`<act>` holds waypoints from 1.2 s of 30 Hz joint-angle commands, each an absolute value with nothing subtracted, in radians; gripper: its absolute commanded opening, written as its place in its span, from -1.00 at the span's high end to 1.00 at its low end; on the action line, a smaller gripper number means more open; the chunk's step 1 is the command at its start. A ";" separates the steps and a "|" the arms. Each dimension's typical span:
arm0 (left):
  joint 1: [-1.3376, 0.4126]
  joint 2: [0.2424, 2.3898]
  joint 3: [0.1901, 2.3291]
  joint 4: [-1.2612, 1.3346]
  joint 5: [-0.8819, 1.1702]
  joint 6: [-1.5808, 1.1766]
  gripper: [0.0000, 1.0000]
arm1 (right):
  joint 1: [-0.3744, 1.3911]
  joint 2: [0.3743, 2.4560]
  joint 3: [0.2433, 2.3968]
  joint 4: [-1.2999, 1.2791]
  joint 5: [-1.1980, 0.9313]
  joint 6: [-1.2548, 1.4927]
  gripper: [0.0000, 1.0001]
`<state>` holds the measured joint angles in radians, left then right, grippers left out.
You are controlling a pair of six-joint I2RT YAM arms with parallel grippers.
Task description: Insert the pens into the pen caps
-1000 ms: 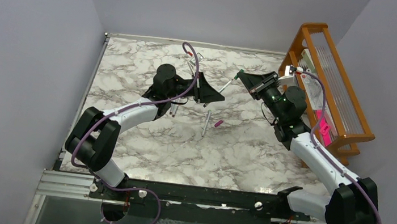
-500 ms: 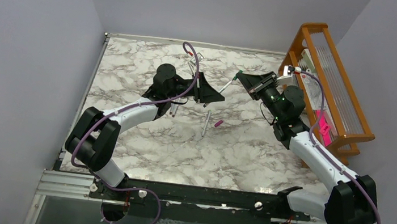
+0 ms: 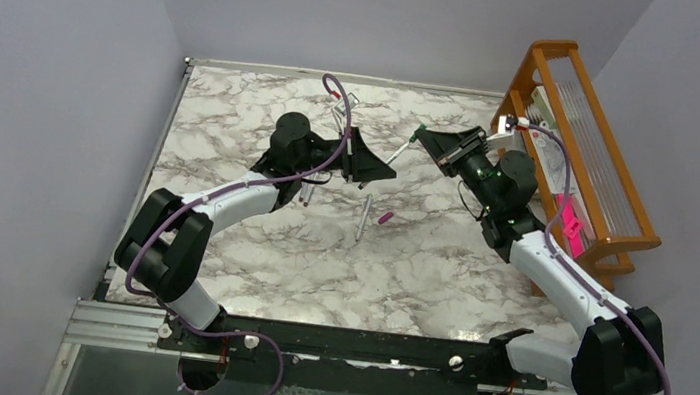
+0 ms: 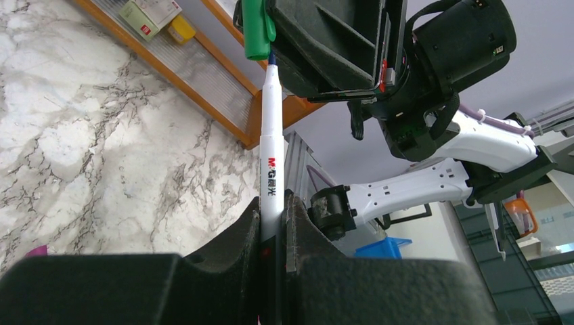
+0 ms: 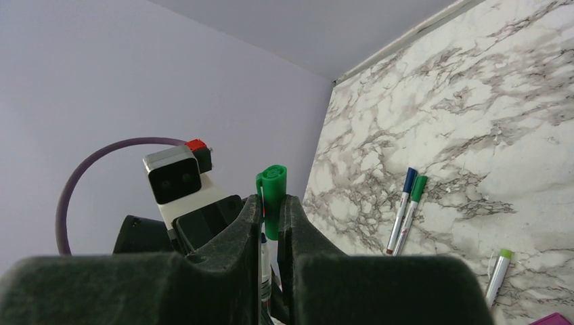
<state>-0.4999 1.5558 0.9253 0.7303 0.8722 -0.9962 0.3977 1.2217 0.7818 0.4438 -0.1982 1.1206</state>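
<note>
Left tool (image 4: 273, 204) clamped on white pen (image 4: 269, 145), right tool (image 5: 271, 203) pinching green cap (image 5: 273, 186), pen tip at cap's mouth

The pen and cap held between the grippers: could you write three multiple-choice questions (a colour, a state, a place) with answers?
1. The held cap in the right gripper is: A blue; B green; C magenta.
2. The held pen in the left gripper is: A fully capped; B tip at the cap's mouth, not pushed home; C loose, not gripped.
3. The magenta cap lies: A in the left gripper; B on the held pen; C on the table beside a loose pen.
1 B: green in the right wrist view. 2 B: the left wrist view shows the dark tip bare at the mouth. 3 C: seen in the top view.
</note>
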 commanded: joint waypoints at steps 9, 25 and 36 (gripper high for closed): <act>-0.506 1.560 0.962 0.768 0.895 -0.989 1.00 | 0.393 1.227 0.772 0.496 -0.257 1.101 0.98; -0.506 1.562 0.958 0.770 0.894 -0.988 1.00 | 0.357 1.196 0.825 0.444 -0.214 1.063 0.99; -0.507 1.562 0.958 0.769 0.900 -0.986 1.00 | 0.355 1.205 0.814 0.470 -0.243 1.092 0.98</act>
<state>-0.4999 1.5578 0.9257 0.7319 0.8738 -0.9966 0.3595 1.2156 0.7994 0.4423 -0.2260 1.0847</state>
